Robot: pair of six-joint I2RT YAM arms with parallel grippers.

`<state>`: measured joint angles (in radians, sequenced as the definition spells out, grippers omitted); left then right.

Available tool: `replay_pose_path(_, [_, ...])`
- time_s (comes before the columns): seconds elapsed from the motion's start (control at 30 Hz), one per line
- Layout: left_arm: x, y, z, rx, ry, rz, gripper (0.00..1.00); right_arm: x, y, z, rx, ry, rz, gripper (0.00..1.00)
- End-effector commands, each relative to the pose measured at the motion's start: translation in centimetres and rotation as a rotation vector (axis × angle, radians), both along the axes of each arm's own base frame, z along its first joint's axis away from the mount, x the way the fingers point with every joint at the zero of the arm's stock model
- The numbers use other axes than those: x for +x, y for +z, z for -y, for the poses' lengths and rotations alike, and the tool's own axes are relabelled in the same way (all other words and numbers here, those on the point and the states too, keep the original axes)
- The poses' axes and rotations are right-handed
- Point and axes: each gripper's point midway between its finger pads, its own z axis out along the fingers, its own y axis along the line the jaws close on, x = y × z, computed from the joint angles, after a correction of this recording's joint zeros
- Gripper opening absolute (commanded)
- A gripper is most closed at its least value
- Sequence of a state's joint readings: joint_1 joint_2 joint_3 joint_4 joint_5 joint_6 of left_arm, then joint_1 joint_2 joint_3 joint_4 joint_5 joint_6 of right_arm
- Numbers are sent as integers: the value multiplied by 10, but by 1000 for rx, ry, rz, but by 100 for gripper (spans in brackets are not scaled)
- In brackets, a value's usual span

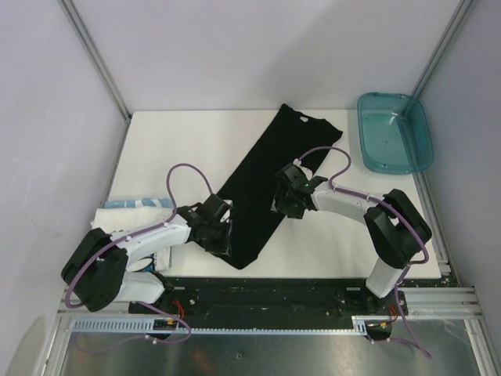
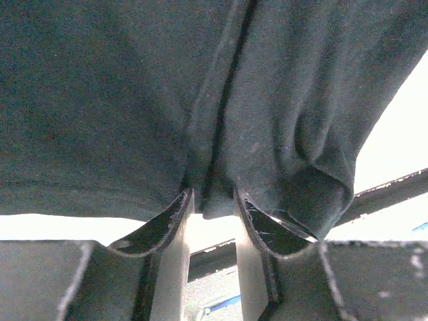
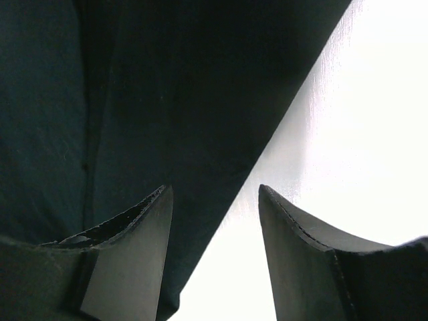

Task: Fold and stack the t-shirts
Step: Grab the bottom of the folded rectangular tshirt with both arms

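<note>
Right now the left gripper [image 1: 221,237] has its two fingers [image 2: 175,224] still apart, closing around a raised fold of the black t-shirt [image 1: 262,184]. In its wrist view the dark cloth drops between the fingertips and fills everything above and ahead of them. Bright table [image 1: 196,141] shows below the cloth to either side of the claw. From above, this claw sits at the shirt's near left edge, close to its lower end. The garment stretches away from it as a long narrow band, slanting up and to the right toward the far side of the table, where the collar lies.

The right gripper [image 1: 283,205] stands spread, holding nothing. It hovers over the opposite long edge of the same shirt, about midway along the band. In its wrist view that edge runs diagonally between the two fingers: black cloth lies under and ahead of the finger on the view's left, bare white table under and ahead of the other. Whether the fingertips touch the cloth cannot be told.

The white t-shirt [image 1: 129,205], showing pale blue on top, lies folded flat on the table well to the left of the left gripper, beyond that arm's forearm and apart from the black one. A teal bin [image 1: 394,131] sits far beyond the right gripper, at the table's far right corner.
</note>
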<state>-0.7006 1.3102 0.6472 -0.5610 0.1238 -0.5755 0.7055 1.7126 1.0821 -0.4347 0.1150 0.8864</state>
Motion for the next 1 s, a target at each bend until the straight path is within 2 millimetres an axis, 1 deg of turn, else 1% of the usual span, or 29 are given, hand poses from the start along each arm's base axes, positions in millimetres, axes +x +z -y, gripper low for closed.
replay_pose_path(0.0, [-4,-1,8,-25,-33,-7,34,2,-6,-1,-7,-18,7,59])
replay_pose_path(0.13, [-5,-3,8,-18,-42,-15,32,1,-9,1,-9,-21,3,58])
replay_pose_path(0.23, [-5,-4,9,-15,-42,-15,28,0,-11,1,-12,-19,-2,59])
replay_pose_path(0.4, [1,5,9,-26,-23,24,17,-2,-17,3,-25,-18,-13,59])
replay_pose_path(0.47, [4,9,8,-25,-6,43,11,-3,-19,4,-32,-19,-15,59])
replay_pose_path(0.53, [5,13,6,-23,5,59,7,-4,-22,7,-42,-21,-20,59])
replay_pose_path(0.67, [7,19,2,-17,21,76,5,-4,-28,9,-58,-23,-28,58])
replay_pose_path(0.77, [8,21,-4,2,37,87,4,-5,-34,11,-72,-25,-39,54])
replay_pose_path(0.83, [9,21,-9,19,54,89,3,-5,-38,13,-81,-27,-43,52])
replay_pose_path(0.97, [10,17,-18,47,86,81,1,-7,-42,16,-98,-32,-51,51])
